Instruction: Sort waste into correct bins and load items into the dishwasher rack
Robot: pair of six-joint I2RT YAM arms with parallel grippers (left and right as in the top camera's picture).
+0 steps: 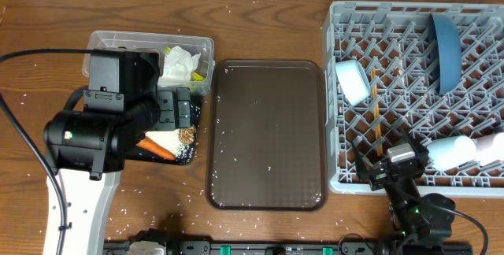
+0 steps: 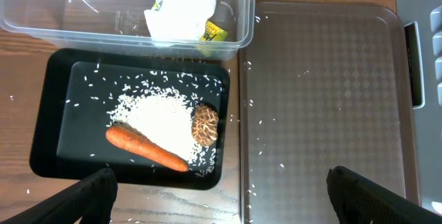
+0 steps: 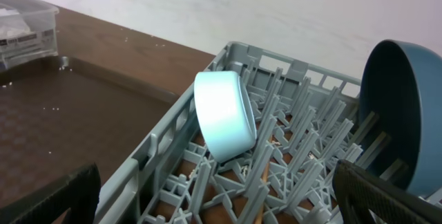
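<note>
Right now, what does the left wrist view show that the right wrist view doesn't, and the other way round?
Only the left wrist: the black tray holding white rice, the carrot piece and the brown lump. Only the right wrist: the light-blue cup on its side and the dark-blue plate standing on edge in the rack. Both: the brown serving tray and the clear tub, though the tissue inside reads clearly only from the left.

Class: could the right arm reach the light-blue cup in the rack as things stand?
Probably yes: the open right gripper faces the light-blue cup, tipped among the rack pegs, with nothing between them.
</note>
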